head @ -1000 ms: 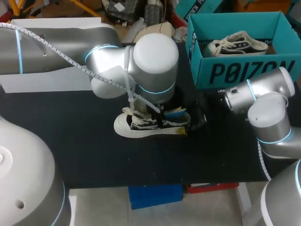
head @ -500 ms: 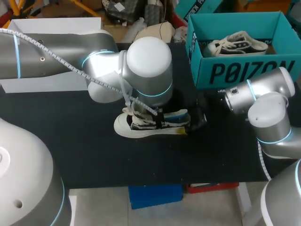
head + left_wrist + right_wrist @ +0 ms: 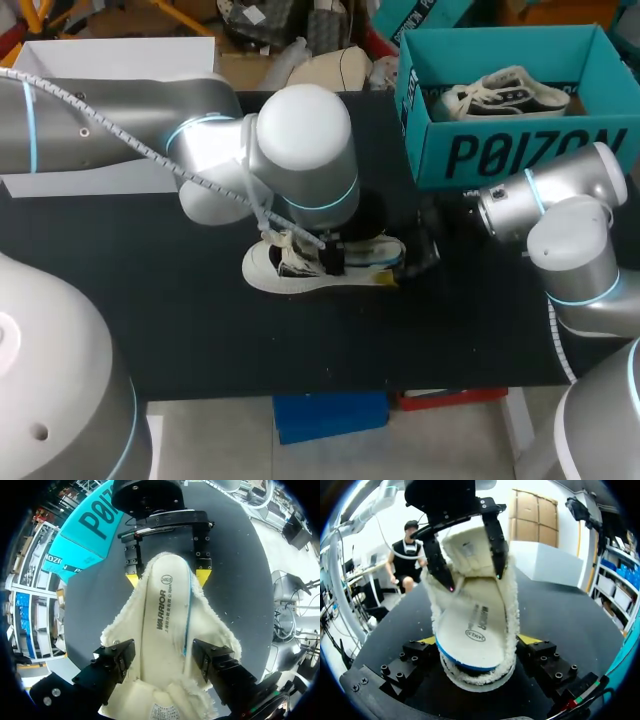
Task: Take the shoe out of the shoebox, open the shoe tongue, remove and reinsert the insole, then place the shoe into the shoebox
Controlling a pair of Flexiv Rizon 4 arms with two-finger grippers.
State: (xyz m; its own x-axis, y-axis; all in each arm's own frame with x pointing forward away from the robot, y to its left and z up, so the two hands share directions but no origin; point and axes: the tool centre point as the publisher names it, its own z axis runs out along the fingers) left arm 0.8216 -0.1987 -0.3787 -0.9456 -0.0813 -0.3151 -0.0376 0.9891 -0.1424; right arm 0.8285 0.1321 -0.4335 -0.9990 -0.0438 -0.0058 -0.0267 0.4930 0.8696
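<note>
A cream shoe [image 3: 300, 268] with black stripes and a fleece lining lies on its sole on the black table [image 3: 150, 300], toe to the left. Its white insole [image 3: 167, 615] with a blue edge sits tilted inside it, heel end up. My left gripper [image 3: 165, 655] hangs over the shoe's mouth, its black fingers [image 3: 115, 660] open and straddling the collar. From the right wrist view that same left gripper [image 3: 470, 560] stands wide above the insole [image 3: 470, 630]. My right gripper [image 3: 477, 642] is shut on the heel, a yellow tip pressed against each side; it also shows as the right gripper [image 3: 167, 577] ahead of my left.
A teal shoebox [image 3: 520, 150] stands at the back right with a second shoe [image 3: 505, 92] inside. A flat white box [image 3: 70, 175] lies at the back left, under my left arm. Bare black table spreads in front of the shoe.
My left gripper has opened and let go of the insole, which still sits tilted inside the shoe, heel end up. The left arm shifted slightly left. The right arm stayed still.
</note>
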